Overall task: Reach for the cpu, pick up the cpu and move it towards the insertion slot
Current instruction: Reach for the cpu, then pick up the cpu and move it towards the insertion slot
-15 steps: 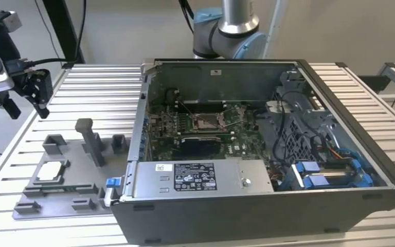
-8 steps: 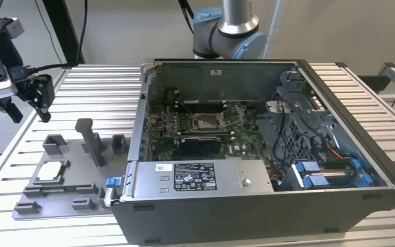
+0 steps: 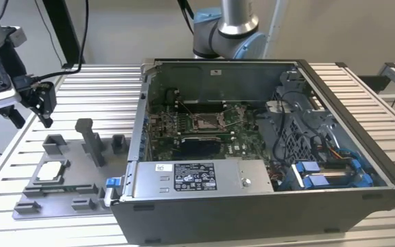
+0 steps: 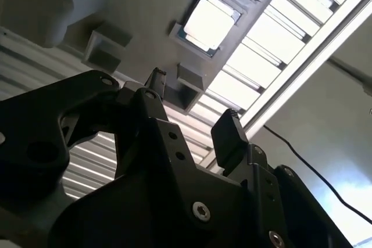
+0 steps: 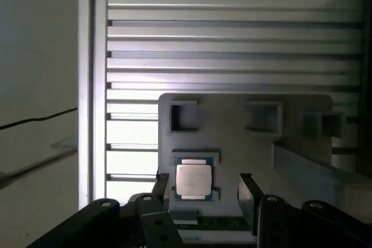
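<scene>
So the gripper [image 3: 45,116] is parked above the grey fixture tray [image 3: 67,191], off toward the tray's far edge as seen in the exterior view. Its jaws are spread wide with nothing held between them. In both wrist views the gap between them is plain to see [image 5: 203,179] [image 4: 192,103]. The step in hand looks like the reach, since nothing is touched yet and the cpu [image 3: 51,171] sits untouched in its shallow square pocket on the tray, well below the jaws. From here the grasp would call for the open jaws to be brought down squarely over the chip, one on each side, with the closing line kept across two opposite edges so it isn't scraped or tipped in the pocket. The cpu [image 5: 193,179] is lying flat with its silvery metal top facing up. Being square, it has no real long axis to speak of, and its edges are lined up with the pocket walls and the tray's own edges. In the first wrist view it already appears roughly framed between the jaws. The corner marking can't be made out. The insertion slot [image 3: 205,121] is well apart from the tray, flat on the green board inside the computer case [image 3: 252,218], which is set just beside the tray on the slatted table [image 3: 81,82].
</scene>
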`<control>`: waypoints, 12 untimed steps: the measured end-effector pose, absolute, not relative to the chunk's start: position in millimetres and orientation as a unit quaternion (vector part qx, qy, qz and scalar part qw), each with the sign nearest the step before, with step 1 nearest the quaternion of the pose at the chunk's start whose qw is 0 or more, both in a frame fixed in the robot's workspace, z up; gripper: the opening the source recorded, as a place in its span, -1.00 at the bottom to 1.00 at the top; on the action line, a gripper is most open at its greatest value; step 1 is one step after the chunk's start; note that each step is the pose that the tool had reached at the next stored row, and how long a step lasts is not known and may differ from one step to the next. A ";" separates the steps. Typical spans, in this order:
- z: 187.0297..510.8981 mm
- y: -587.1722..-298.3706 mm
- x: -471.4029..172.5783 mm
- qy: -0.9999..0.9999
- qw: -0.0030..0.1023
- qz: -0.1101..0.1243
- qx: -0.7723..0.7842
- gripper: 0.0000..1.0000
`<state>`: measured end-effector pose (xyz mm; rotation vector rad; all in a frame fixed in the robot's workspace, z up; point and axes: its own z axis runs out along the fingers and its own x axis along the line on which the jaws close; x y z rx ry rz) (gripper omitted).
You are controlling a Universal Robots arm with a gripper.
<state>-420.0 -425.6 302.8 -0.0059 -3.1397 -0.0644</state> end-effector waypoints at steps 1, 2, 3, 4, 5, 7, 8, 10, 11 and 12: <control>301.0 -426.0 -420.2 -1.000 0.001 -0.020 -0.002 -1.00; 299.1 -426.2 -420.4 -1.000 0.001 -0.021 -0.002 -1.00; 297.3 -427.0 -420.7 -1.000 0.001 -0.020 -0.002 -1.00; 295.5 -428.3 -421.5 -1.000 0.001 -0.021 -0.001 -1.00; 293.6 -430.3 -422.2 -1.000 0.001 -0.021 -0.001 -1.00; 290.1 -435.1 -423.3 -1.000 0.001 -0.021 -0.002 -1.00; 288.2 -437.8 -423.7 -1.000 0.001 -0.021 -0.002 -1.00; 284.7 -441.4 -424.8 -1.000 0.001 -0.021 -0.002 -1.00; 282.7 -442.6 -425.7 -1.000 0.001 -0.021 -0.002 -1.00; 281.1 -443.3 -426.8 -1.000 0.001 -0.021 -0.002 -1.00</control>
